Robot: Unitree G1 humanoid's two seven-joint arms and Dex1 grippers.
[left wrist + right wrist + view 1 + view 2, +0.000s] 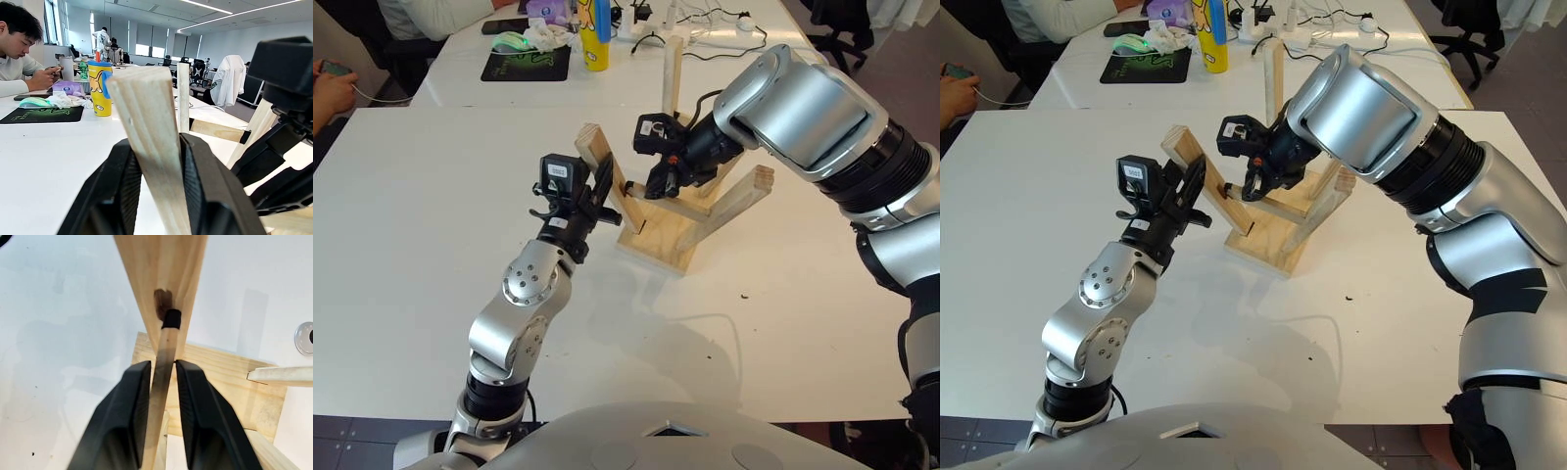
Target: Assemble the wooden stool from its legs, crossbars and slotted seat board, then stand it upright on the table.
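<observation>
The stool (680, 211) lies upside down toward the far edge of the surface (431, 215), with its seat board (661, 243) flat and the legs pointing up and splaying. Our left tool (603, 191) is clamped on the leaning leg (592, 147) nearest the left edge. Our right tool (162, 369) pinches a thin crossbar (168, 333), whose dark tip sits at a hole in that leg.

We judge the bare wood to be light, stiff and fairly smooth, so a firm flat grip across the leg's faces suits it. The crossbar looks slender enough to snap under side load, so we would hold it close to the joint and push along its axis. The joints look like plain press fits, so they may be loose. For the final upending, we would take the stool by two opposite legs near the seat board.
</observation>
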